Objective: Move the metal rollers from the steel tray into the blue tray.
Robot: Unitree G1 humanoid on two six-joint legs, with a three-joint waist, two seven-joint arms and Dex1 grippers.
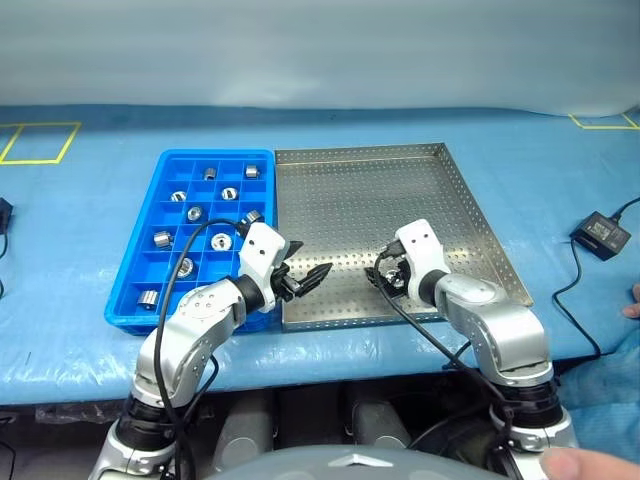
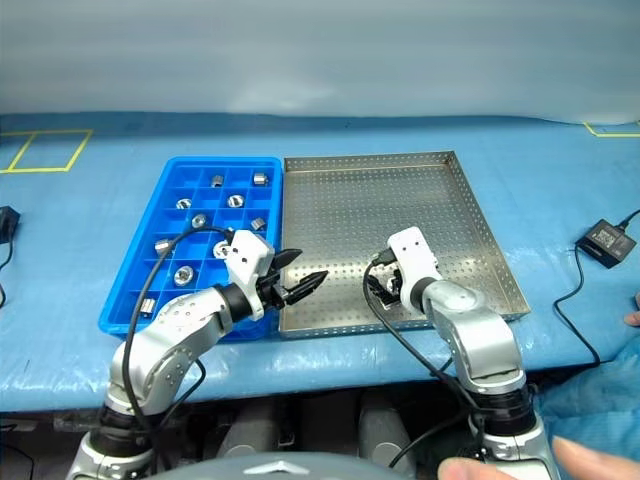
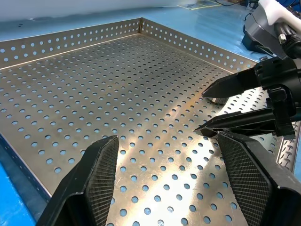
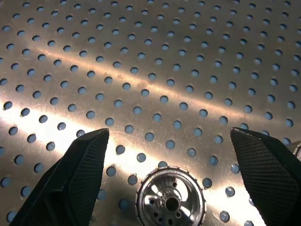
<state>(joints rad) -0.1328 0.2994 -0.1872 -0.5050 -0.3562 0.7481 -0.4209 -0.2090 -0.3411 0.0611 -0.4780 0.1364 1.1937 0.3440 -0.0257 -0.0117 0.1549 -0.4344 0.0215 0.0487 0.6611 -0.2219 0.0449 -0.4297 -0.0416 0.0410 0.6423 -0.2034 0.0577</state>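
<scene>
The small shiny silver metal roller (image 4: 170, 201) left on the large perforated steel tray (image 1: 370, 190) looks to me like a dense, rigid little piece: heavy for its size, hard, and slick on its polished flanks, so I judge it will skid or roll on the steel floor if I nudge it off-centre. It stands on end, showing a toothed rim and a central hole, so I would close across its round side wall, low down and square on, rather than pinch the top edge. My right gripper (image 4: 171, 160) has its two black fingers spread wide with nothing between the pads; the roller sits on the tray floor between the two fingers, close in toward the wrist, touching neither. In the head view that puts it at the near middle part of the steel tray. My left gripper (image 1: 305, 280) hangs over the tray's near left edge, jaws apart and empty. The bright blue plastic compartment tray (image 1: 150, 215), touching the steel tray's left side, already holds several rollers (image 1: 222, 240) in separate cells.
</scene>
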